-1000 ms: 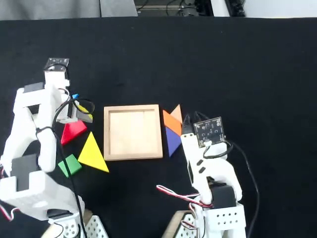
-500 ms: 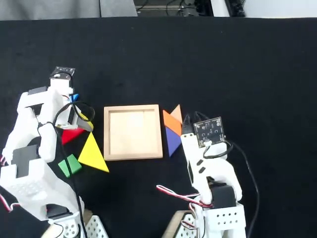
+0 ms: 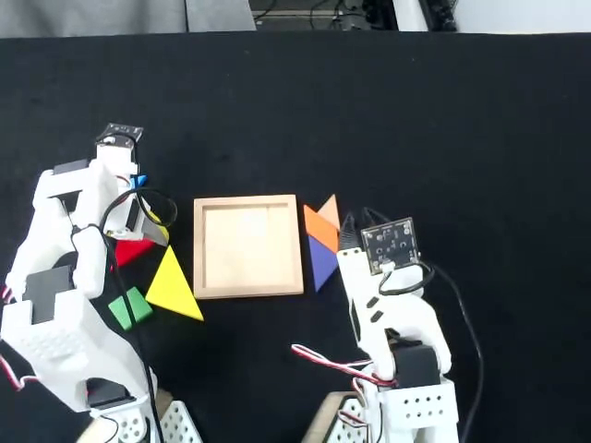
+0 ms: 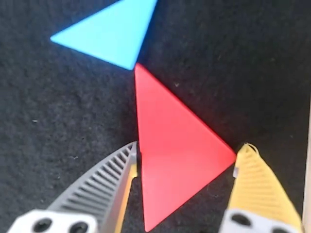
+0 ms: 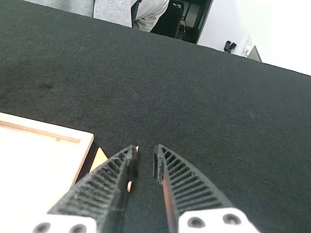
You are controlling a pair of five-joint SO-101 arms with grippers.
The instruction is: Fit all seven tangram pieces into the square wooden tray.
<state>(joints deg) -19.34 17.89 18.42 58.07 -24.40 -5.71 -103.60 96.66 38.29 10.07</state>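
The square wooden tray (image 3: 247, 279) lies empty mid-table. Left of it are a red triangle (image 3: 129, 251), a yellow triangle (image 3: 174, 284), a green square (image 3: 129, 307) and a light blue triangle (image 3: 139, 181). My left gripper (image 3: 140, 233) is low over the red triangle (image 4: 175, 150), open, with a grey finger (image 4: 109, 182) and a yellow finger (image 4: 255, 184) close against its two sides. The light blue triangle (image 4: 109, 31) lies just beyond. An orange piece (image 3: 321, 227), a pale orange triangle (image 3: 330, 208) and a blue piece (image 3: 321, 263) lie right of the tray. My right gripper (image 5: 145, 150) is slightly open and empty beside them.
Black cloth covers the table, with wide free room behind and to the right of the tray (image 5: 34, 165). The pale orange triangle (image 5: 99, 158) peeks out beside my right gripper's finger. Both arm bases stand at the front edge.
My left arm has shifted slightly toward the front edge and lowered over the red triangle, hiding more of it. The right arm and the pieces have not moved.
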